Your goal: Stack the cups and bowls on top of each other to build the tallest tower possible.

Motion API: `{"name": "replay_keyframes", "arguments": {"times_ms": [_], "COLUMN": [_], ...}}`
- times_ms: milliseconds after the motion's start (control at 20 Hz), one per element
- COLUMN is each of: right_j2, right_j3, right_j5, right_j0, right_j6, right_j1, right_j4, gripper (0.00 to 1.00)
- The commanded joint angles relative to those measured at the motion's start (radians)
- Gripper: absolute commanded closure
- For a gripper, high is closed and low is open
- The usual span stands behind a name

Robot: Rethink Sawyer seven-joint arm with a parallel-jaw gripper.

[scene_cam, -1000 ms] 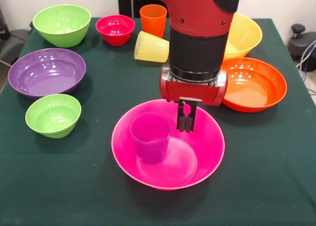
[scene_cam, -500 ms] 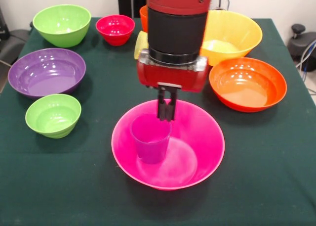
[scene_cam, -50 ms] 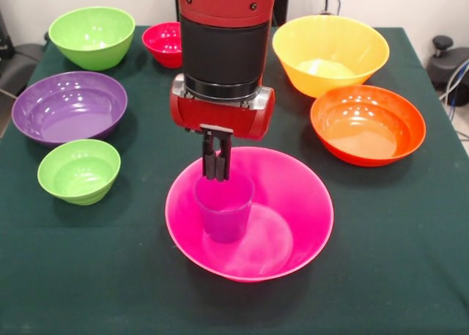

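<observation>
You have a dark green surface point(scene_cam, -50 ms: 410, 240) in front of you, and the red and black arm point(scene_cam, -50 ms: 223, 49) comes down over its middle. The largest bowls sit around it: the pink bowl point(scene_cam, -50 ms: 293, 203) lies nearest the front edge, the yellow-orange bowl point(scene_cam, -50 ms: 330, 53) stands toward the back right, the orange-red bowl point(scene_cam, -50 ms: 368, 124) is just in front of that one, and the purple bowl point(scene_cam, -50 ms: 69, 106) rests at the left. At the back left you see the medium green bowl point(scene_cam, -50 ms: 91, 36), and in front of the purple bowl is the small green bowl point(scene_cam, -50 ms: 78, 171). The small red bowl point(scene_cam, -50 ms: 163, 43) shows only partly behind the arm. The purple cup point(scene_cam, -50 ms: 223, 207) stands upright inside the pink bowl, left of its middle, mouth up. The jaws point(scene_cam, -50 ms: 216, 175) hang just at the cup's back rim with the fingers drawn close together, almost touching each other, and they hold nothing; you cannot tell whether the tips touch the rim or hover just above it. No bowl is stacked on another; only the cup sits in the pink bowl.
</observation>
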Motion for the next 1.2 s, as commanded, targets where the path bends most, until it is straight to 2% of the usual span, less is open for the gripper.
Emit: {"name": "replay_keyframes", "arguments": {"times_ms": [50, 550, 750, 1200], "right_j2": [0.043, 0.067, 0.073, 0.071], "right_j3": [0.075, 0.124, 0.113, 0.103], "right_j5": [-0.011, -0.081, -0.074, -0.063], "right_j0": [0.008, -0.017, -0.021, -0.011], "right_j6": [-0.075, -0.102, -0.125, -0.1], "right_j1": [0.049, 0.049, 0.055, 0.072], "right_j4": [-0.086, -0.118, -0.141, -0.163], "gripper": [1.0, 1.0, 1.0, 1.0]}}
